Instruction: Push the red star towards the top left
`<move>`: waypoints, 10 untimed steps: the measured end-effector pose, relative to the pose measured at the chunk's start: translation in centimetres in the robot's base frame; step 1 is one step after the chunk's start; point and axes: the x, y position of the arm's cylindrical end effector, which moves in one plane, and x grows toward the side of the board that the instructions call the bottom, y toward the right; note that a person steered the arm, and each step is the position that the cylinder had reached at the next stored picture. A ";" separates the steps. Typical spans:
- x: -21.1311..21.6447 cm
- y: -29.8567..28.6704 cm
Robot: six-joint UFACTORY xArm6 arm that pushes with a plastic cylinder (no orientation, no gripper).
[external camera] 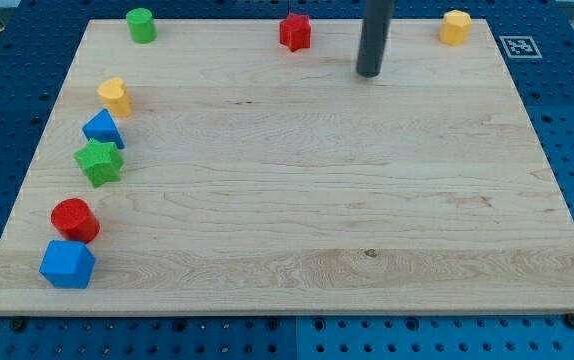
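The red star (295,32) lies near the board's top edge, a little right of the middle of the top. My tip (369,74) is the lower end of the dark rod. It stands to the right of the red star and slightly below it, apart from it by a clear gap. It touches no block.
A green cylinder (141,25) sits at the top left and a yellow block (455,27) at the top right. Down the left side lie a yellow block (115,96), a blue triangle (103,129), a green star (99,162), a red cylinder (74,220) and a blue block (67,264).
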 end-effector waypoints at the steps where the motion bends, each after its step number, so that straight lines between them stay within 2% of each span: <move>1: -3.5 -0.4; 3: -8.1 -5.5; 4: -8.4 -6.1; 6: -8.2 -8.0; 10: -5.0 -17.4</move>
